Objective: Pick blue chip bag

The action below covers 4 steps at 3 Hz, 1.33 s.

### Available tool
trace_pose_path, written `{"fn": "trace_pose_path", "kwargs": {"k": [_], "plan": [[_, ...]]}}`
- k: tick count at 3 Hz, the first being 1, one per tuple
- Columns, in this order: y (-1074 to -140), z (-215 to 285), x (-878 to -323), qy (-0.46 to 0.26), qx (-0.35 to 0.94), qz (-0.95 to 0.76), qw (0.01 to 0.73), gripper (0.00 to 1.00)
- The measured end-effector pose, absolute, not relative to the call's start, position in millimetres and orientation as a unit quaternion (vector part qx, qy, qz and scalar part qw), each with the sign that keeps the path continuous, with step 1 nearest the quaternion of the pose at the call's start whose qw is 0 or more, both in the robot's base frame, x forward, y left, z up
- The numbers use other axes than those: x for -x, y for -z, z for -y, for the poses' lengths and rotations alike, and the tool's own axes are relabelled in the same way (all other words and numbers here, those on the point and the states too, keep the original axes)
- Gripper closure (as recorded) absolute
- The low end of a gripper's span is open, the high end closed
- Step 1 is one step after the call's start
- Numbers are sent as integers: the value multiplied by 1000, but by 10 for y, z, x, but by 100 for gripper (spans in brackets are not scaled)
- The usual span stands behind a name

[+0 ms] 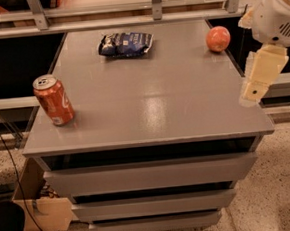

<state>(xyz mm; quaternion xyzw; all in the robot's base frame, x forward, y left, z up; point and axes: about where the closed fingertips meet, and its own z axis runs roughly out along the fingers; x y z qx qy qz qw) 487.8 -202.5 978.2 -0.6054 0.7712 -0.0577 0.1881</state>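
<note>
The blue chip bag (pixel 125 44) lies flat at the far middle of the grey cabinet top (pixel 149 102); it is dark navy, crumpled, with white lettering. My gripper (pixel 260 78) is a cream-coloured piece hanging under the white arm (pixel 280 11) at the right edge of the cabinet, above its front right corner. It is far from the bag, to the right and nearer the camera, and holds nothing that I can see.
A red soda can (pixel 53 99) stands upright near the front left edge. An orange round fruit (pixel 218 38) sits at the far right. A metal rail (pixel 151 6) runs behind the cabinet. Drawers (pixel 149 175) are below, and a cardboard box (pixel 39 208) stands on the floor at the left.
</note>
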Motion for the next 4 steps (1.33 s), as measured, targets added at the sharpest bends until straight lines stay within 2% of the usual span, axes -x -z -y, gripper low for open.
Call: {"fn": "trace_pose_path", "kwargs": {"k": [2, 3, 4], "plan": [[-9798, 1875, -5512, 82, 589, -771, 226, 0], [-9647, 1680, -5954, 67, 582, -773, 244, 0], [-9647, 1678, -5954, 67, 582, -773, 244, 0]]}}
